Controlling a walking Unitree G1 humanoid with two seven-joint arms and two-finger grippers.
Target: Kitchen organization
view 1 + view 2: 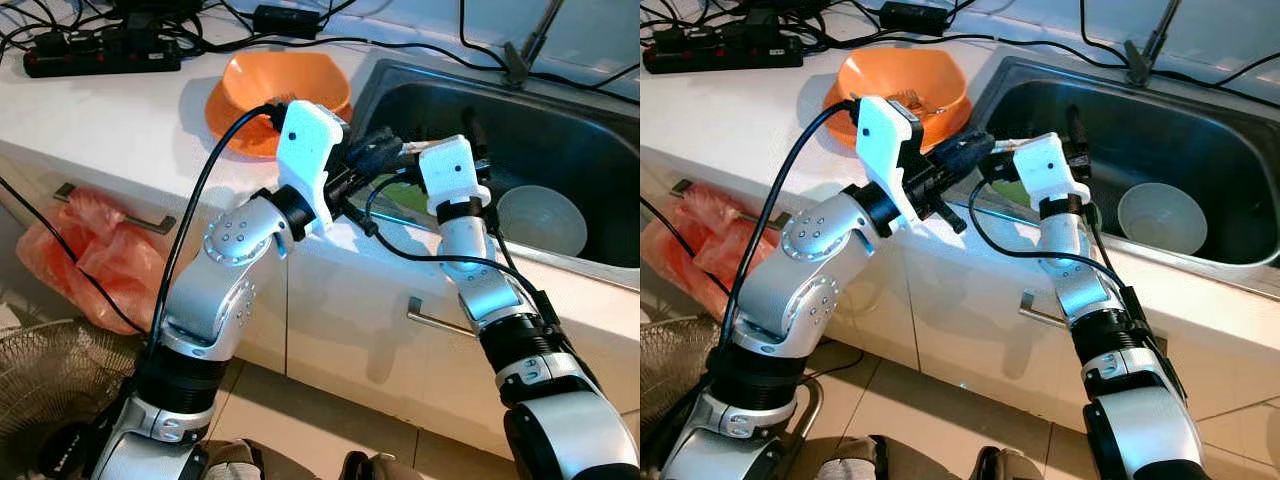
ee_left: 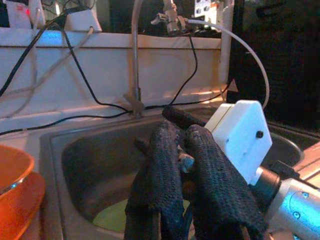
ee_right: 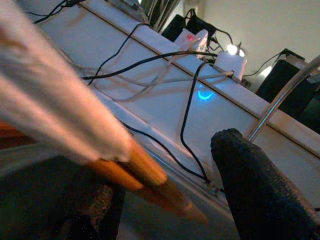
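Note:
Over the left edge of the steel sink [image 1: 575,125] my two grippers meet. My left gripper [image 1: 372,150] reaches in from the counter side, and its fingers [image 2: 165,175] are pressed together on a thin object that looks like the chopsticks. These pale chopsticks [image 3: 135,167] with orange tips pass between the spread fingers of my right gripper [image 3: 170,200], which stands open; its white housing [image 1: 452,172] is over the sink rim. An orange bowl [image 1: 250,95] sits on the counter left of the sink. A white bowl [image 1: 541,220] and a green flat item [image 1: 402,195] lie in the sink.
A faucet base [image 1: 520,60] and cables run along the back wall, with a black power strip [image 1: 100,52] at the far left. Below the counter are cabinet handles [image 1: 435,320], an orange plastic bag [image 1: 85,255] and a fan grille [image 1: 50,385] on the floor.

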